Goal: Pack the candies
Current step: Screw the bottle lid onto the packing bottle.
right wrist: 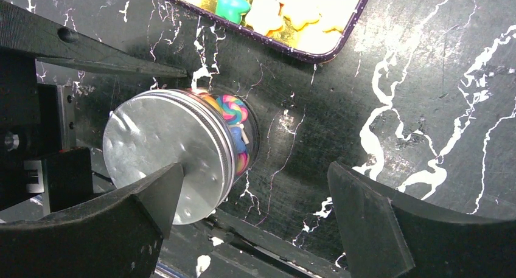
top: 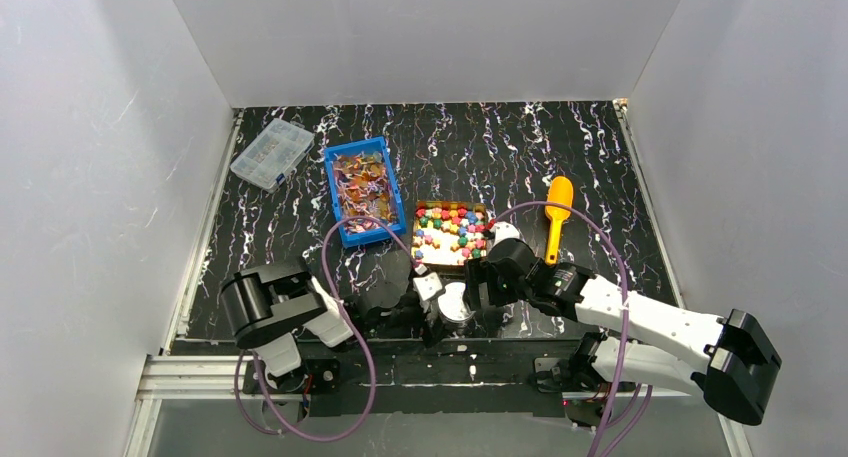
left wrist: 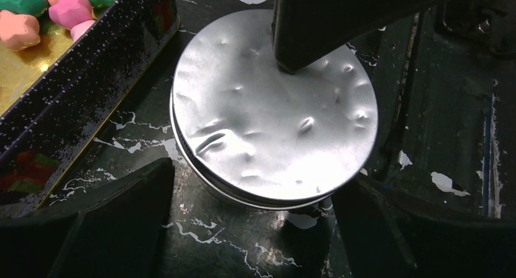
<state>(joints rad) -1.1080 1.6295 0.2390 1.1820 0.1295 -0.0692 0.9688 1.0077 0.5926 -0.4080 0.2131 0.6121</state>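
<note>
The candies [top: 452,229], glossy rounded and star-shaped pieces, lay in a flat tin [left wrist: 91,89] with a gold floor and a dark speckled wall. A few more showed through the clear wall of a small jar [right wrist: 240,138] just beside it. The jar's round silver lid [left wrist: 274,120] was dented metal; the left gripper [left wrist: 258,180] stood wide on both sides of it, and the right gripper [right wrist: 254,168] was wide too, one finger over the lid.
</note>
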